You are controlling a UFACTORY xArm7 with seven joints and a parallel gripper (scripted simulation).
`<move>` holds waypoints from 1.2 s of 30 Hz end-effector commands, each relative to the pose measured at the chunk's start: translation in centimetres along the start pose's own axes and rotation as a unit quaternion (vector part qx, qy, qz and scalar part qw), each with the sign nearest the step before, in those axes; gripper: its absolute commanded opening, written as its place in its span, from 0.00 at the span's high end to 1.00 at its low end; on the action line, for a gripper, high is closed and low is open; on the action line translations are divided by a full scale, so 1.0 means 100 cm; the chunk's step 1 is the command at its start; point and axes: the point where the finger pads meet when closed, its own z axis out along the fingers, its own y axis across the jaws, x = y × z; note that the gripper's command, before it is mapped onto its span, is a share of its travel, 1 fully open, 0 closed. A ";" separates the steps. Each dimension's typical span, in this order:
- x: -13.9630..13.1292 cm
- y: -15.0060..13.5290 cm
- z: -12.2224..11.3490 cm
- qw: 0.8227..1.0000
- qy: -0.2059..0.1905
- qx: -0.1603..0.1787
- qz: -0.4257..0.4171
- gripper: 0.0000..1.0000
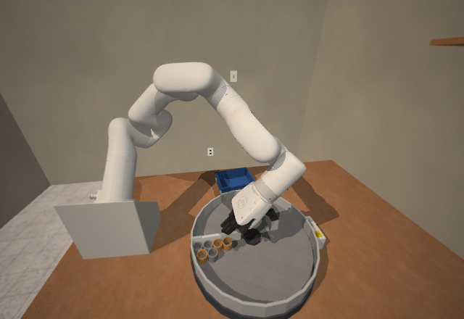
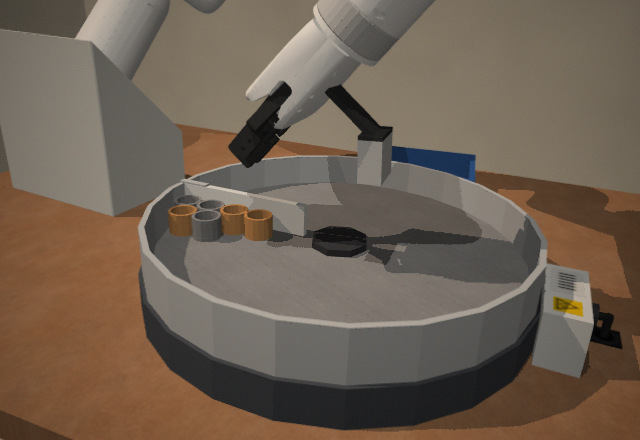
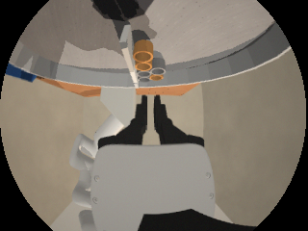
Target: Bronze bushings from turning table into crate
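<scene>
The round grey turning table (image 1: pixel 258 255) (image 2: pixel 341 270) holds a cluster of bushings at its left side, against a white guide bar (image 2: pixel 248 200). Three are bronze (image 2: pixel 181 219) (image 2: pixel 233 218) (image 2: pixel 257 224) and three are steel (image 2: pixel 206 224) (image 2: pixel 187 200) (image 2: pixel 210 203). The cluster also shows in the top view, with bronze ones (image 1: pixel 202 256) (image 1: pixel 227 243) and a steel one (image 1: pixel 212 254), and in the wrist view (image 3: pixel 144 58). My gripper (image 2: pixel 250 148) (image 1: pixel 229 225) (image 3: pixel 150 102) is open and empty. It hangs tilted above the table's far left rim, above and behind the cluster. The blue crate (image 1: pixel 234 179) (image 2: pixel 433 163) stands behind the table.
A black hub (image 2: pixel 339 240) sits at the table's centre. A white block on a black strut (image 2: pixel 373 158) is mounted on my wrist. A grey control box (image 2: pixel 563 316) is fixed to the table's right side. The arm's grey base block (image 1: pixel 108 227) stands to the left.
</scene>
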 end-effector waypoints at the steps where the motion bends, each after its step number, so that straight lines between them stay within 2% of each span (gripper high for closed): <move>1: 0.000 0.001 -0.002 1.000 0.002 -0.006 -0.005 0.90; 12: 0.001 0.001 -0.002 0.997 0.000 -0.054 -0.063 0.90; 14: 0.001 0.001 -0.002 0.997 0.000 -0.054 -0.063 0.90; 20: 0.002 0.001 -0.001 0.988 0.000 -0.098 -0.115 0.90; 29: 0.002 0.000 0.002 0.958 0.000 -0.185 -0.219 0.90; 31: 0.002 0.000 0.002 0.958 0.000 -0.185 -0.219 0.90; 36: 0.002 0.000 0.004 0.928 0.000 -0.240 -0.284 0.90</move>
